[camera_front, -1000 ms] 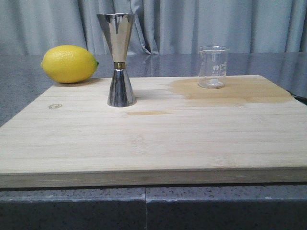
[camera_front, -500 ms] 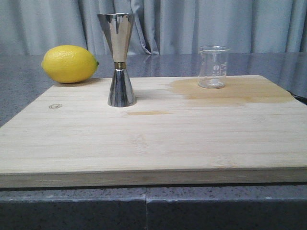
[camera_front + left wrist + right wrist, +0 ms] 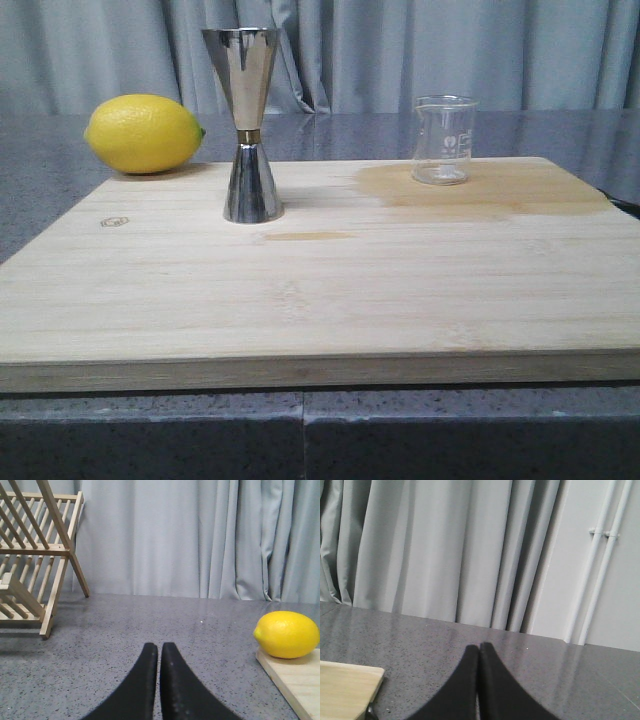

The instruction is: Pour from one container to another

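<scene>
Nothing on the board has moved since the earlier front frames: jigger, beaker and lemon stand where they were. The steel jigger (image 3: pixel 243 124) stands upright on the bamboo cutting board (image 3: pixel 320 290), left of centre and toward the far edge, a gold band at its narrow waist. The glass beaker (image 3: pixel 443 139) stands upright near the board's far right edge, well apart from the jigger, on a darker damp-looking patch (image 3: pixel 480 190) in the wood. The lemon (image 3: pixel 144 133) rests on the board's far left corner. The left gripper (image 3: pixel 159 652) has its black fingers pressed together, holding nothing, above the countertop near a wooden rack (image 3: pixel 35 560). The right gripper (image 3: pixel 479 652) is likewise pressed together and empty, beyond the board's corner.
</scene>
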